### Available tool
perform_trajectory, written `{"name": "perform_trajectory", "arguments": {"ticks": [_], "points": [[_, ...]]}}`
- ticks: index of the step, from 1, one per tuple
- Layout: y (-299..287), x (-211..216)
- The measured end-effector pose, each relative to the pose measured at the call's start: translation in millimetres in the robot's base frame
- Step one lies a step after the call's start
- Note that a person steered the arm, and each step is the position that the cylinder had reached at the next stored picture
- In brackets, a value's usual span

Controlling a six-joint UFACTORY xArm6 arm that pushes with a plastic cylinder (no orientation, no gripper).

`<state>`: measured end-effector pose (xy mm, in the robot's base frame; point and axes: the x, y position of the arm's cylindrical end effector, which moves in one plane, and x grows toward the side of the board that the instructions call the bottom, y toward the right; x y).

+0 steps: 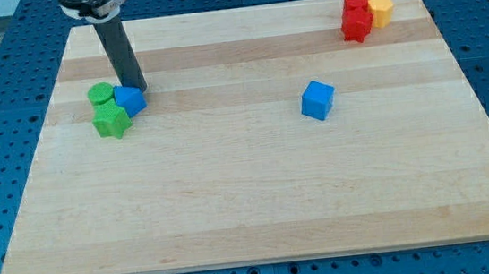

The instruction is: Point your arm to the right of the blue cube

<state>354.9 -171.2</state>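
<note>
**Tip at the small blue block, left cluster**

No jaws on this arm, so nothing is open, closed or held; it ends in a dark rod. My tip (pixel 137 87) sits at the upper right edge of a small blue block (pixel 129 100), touching it or very nearly so. The rod rises from there toward the view's top and leans slightly left.

Landmark: that small blue block.
- Green round block (pixel 100 94): just left of it, touching.
- Green star-like block (pixel 112 121): just below-left of it, touching.
- Blue cube (pixel 317 99): well to the right of it, a little lower, standing alone on the table (pixel 250 199). My tip is far to the cube's left.
- Red blocks (pixel 357 17) and yellow blocks (pixel 376 3): far right and up, near the table's top right corner, bunched together; exact shapes unclear.
</note>
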Motion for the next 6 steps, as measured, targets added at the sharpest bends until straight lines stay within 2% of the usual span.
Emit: {"name": "perform_trajectory", "arguments": {"ticks": [1, 3, 4, 5, 6], "points": [[48, -5], [214, -6], [291, 11], [331, 50], [300, 64]]}}
